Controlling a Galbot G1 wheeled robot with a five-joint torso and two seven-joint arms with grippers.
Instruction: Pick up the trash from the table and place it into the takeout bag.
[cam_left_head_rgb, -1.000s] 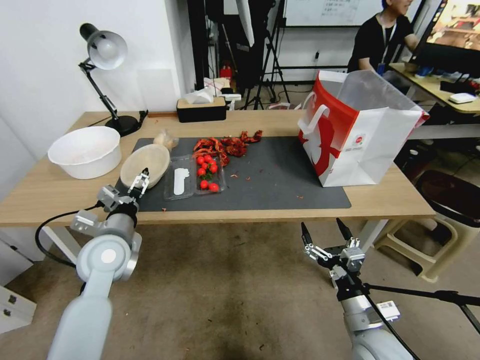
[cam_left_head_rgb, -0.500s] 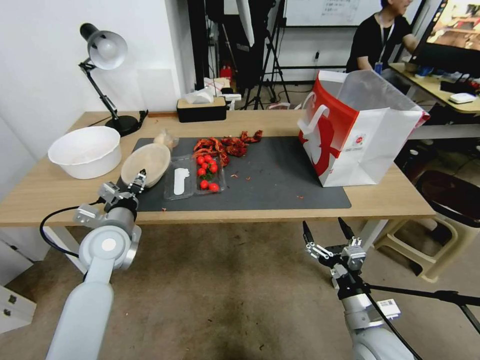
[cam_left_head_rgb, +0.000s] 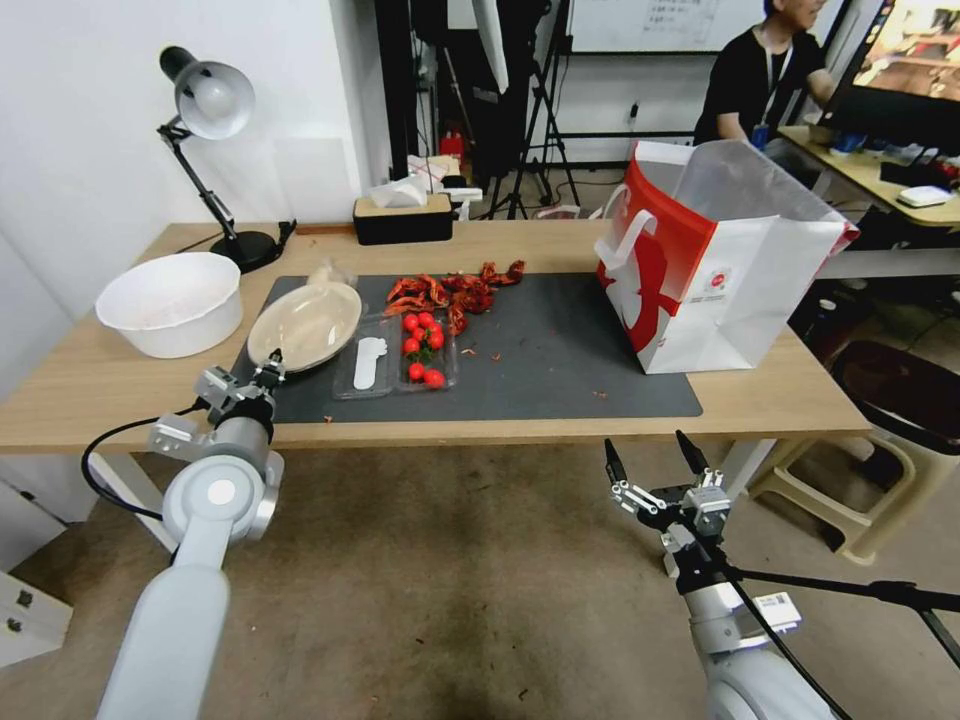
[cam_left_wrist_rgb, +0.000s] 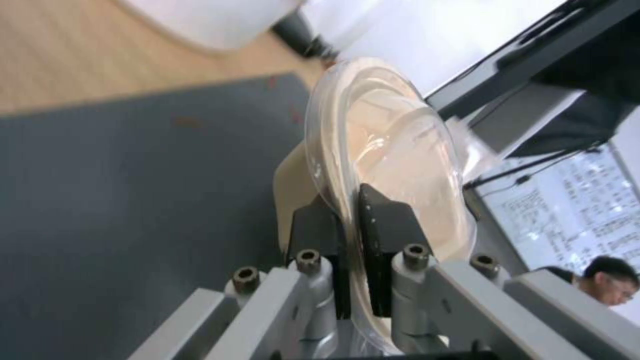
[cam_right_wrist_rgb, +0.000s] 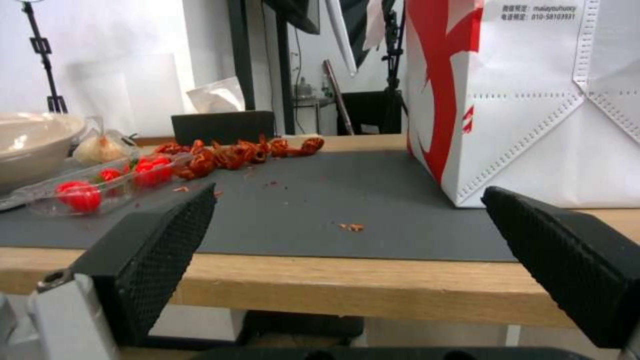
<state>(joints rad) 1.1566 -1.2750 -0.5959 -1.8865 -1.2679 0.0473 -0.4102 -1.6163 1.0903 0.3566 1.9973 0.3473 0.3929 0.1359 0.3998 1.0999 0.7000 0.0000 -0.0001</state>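
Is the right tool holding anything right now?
No: the right tool hangs open below the table edge, nothing between its pads.

This looks like an office or lab room set up for recording. A light-wood desk (cam_left_head_rgb: 120, 400) stands against a white wall, with a silver desk lamp (cam_left_head_rgb: 205, 100) and a black tissue box (cam_left_head_rgb: 402, 218) on it. Behind it stand black tripods (cam_left_head_rgb: 540, 110) and a whiteboard (cam_left_head_rgb: 660, 25) covered in writing. At the far right, a person sits at a second desk (cam_left_head_rgb: 860, 165) before a large monitor (cam_left_head_rgb: 910, 70). The floor is worn brown.
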